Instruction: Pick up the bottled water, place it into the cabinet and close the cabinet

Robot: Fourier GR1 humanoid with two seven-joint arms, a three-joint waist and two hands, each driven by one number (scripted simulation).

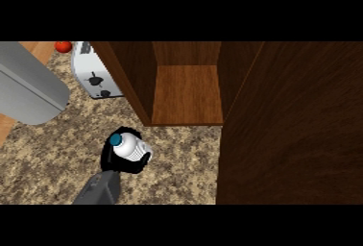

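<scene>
The bottled water (132, 147) is white with a teal cap and is tilted, its cap pointing up and left. My left hand (115, 164) is curled round it and holds it over the speckled counter (50, 163), just in front of and to the left of the cabinet's opening. The wooden cabinet (188, 93) stands open, with a bare shelf floor showing inside. Its dark door (297, 125) is swung out and fills the right side of the view. My right hand does not show.
A silver toaster (96, 72) stands against the cabinet's left wall. A small red fruit (63, 46) lies behind it. A large grey rounded shape (28, 86) covers the upper left corner.
</scene>
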